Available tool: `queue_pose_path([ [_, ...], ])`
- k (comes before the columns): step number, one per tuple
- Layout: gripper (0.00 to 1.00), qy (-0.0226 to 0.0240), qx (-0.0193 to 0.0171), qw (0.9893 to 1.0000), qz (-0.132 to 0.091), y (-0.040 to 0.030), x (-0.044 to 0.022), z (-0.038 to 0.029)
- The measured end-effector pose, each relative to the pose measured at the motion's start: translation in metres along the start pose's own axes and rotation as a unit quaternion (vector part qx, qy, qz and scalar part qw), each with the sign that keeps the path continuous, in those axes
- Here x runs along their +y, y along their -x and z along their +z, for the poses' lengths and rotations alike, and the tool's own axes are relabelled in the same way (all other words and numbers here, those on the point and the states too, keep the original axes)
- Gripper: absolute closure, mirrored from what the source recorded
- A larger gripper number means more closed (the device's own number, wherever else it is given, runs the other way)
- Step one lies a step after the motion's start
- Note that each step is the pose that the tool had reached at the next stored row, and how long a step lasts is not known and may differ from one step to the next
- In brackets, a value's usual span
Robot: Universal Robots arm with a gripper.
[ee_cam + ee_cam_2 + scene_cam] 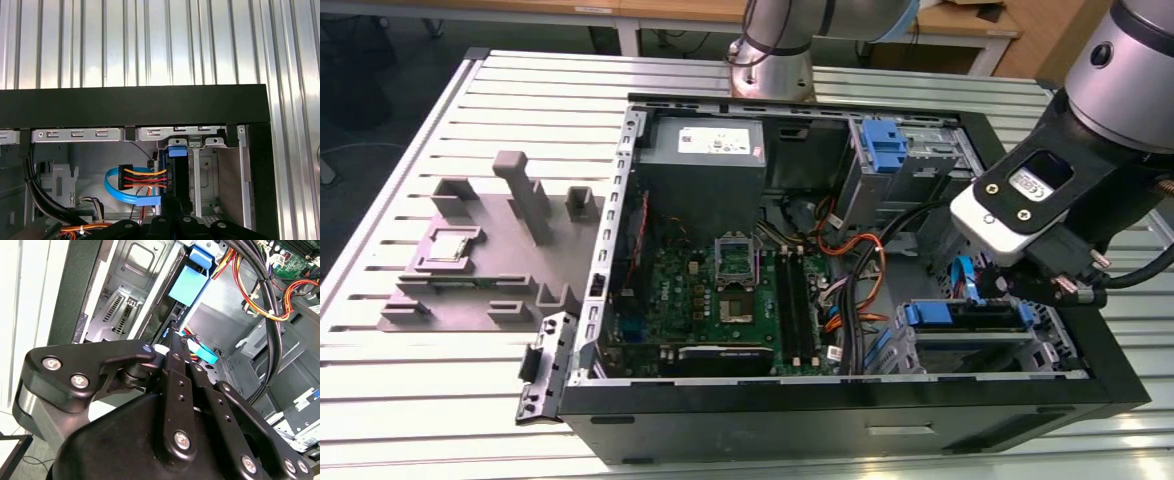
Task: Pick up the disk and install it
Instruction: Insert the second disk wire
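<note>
Presently the gripper [172, 337] sits inside the open computer case [135, 107], at the drive cage [205, 175]; its fingers appear clenched on the disk [179, 175], which stands on edge and runs straight ahead of the fingertips, with its blue carrier tab at the far end, close under the case rim.

Hazards, as a judgement:
- Cable snag: the orange, red and yellow power lead [142, 178] and the flat blue data cable [112, 182] lie just beside the disk, on the side away from the cage wall; any sideways drift could catch or pinch them.
- Misalignment: the disk is close to the bare cage wall; a tilted carrier could jam against the sheet metal or miss its guide rails.
- Slip: the grip is on a thin edge; a push against resistance could twist the disk between the fingers.
- Collision: the thick black cable loom [265, 300] hangs near the gripper body; a wide wrist turn could drag it.

Surface and room: the case lies open on a slatted aluminium table [440, 360]; a grey moulded fixture [494, 250] rests well apart from the gripper, beyond the motherboard [720, 290]; wooden desks [520, 8] stand behind the table.
</note>
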State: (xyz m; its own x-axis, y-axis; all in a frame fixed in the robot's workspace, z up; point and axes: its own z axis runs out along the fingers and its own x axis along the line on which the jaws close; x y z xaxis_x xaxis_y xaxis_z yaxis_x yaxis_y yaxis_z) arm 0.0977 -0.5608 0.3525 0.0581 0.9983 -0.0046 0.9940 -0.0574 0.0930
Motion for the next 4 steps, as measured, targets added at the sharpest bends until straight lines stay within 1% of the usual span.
queue_pose_path([
  [4,0.9,-0.0003,0.0,1.0,0.0,0.0,0.0,0.0],
])
